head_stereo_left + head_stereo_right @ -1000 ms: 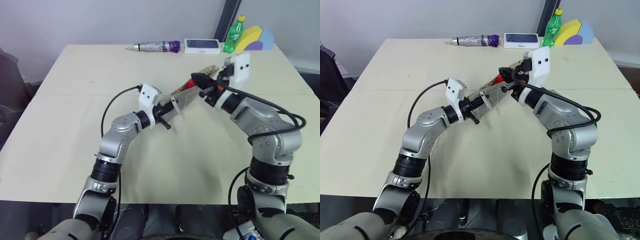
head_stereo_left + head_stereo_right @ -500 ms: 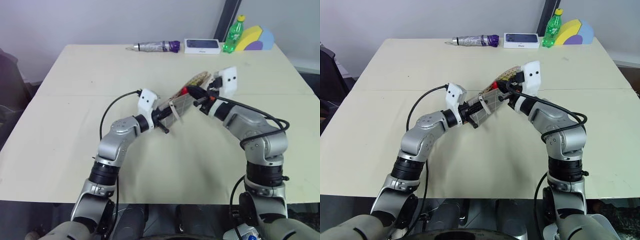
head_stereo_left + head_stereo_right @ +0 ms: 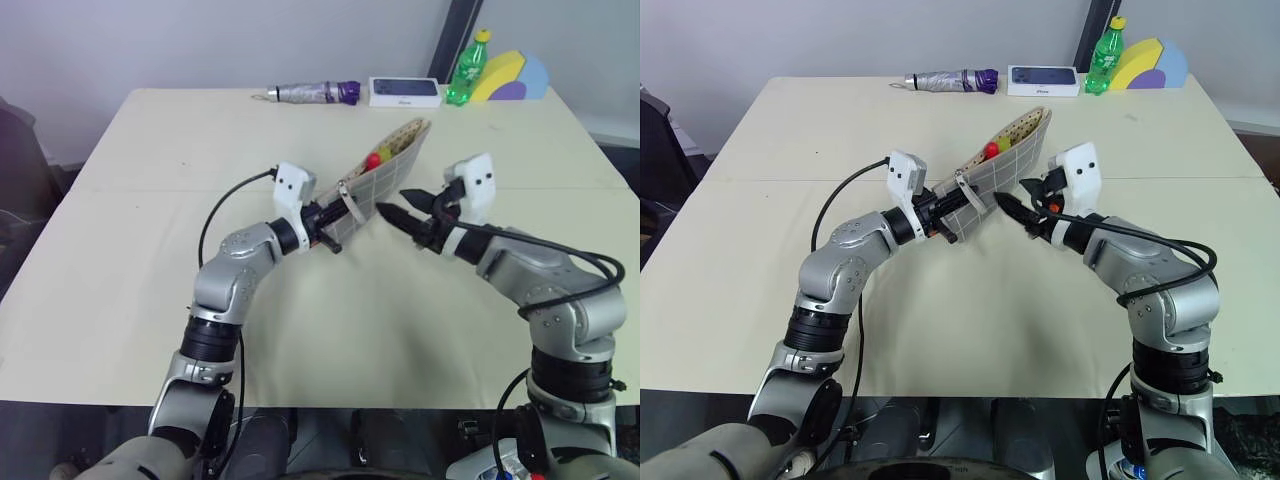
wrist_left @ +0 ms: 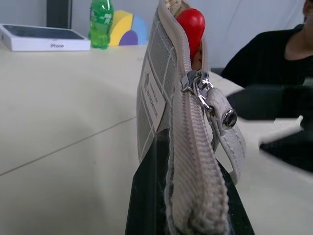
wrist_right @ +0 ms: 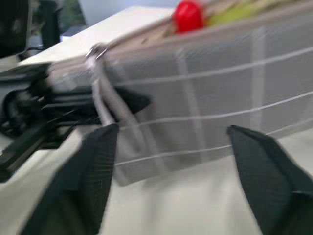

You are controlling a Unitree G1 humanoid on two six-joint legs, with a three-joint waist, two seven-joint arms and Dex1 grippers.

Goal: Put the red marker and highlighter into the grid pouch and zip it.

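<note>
Perhaps a lab: bare cream table (image 3: 150, 290), plain wall, boxed phone (image 3: 404, 91)

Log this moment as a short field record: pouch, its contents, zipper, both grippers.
grid pouch: held off the table, tilted, top open
red marker: red end poking out of the pouch mouth
highlighter: yellow tip beside it
zipper pull: near the held end, pouch unzipped
left gripper: shut on the pouch's end
right gripper: jaws open, beside the pouch, holding nothing

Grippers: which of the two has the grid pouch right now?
The left gripper: it is clamped shut on the lower end of the grid pouch, holding it up off the table. The right gripper is open beside the pouch, holding nothing.
</note>
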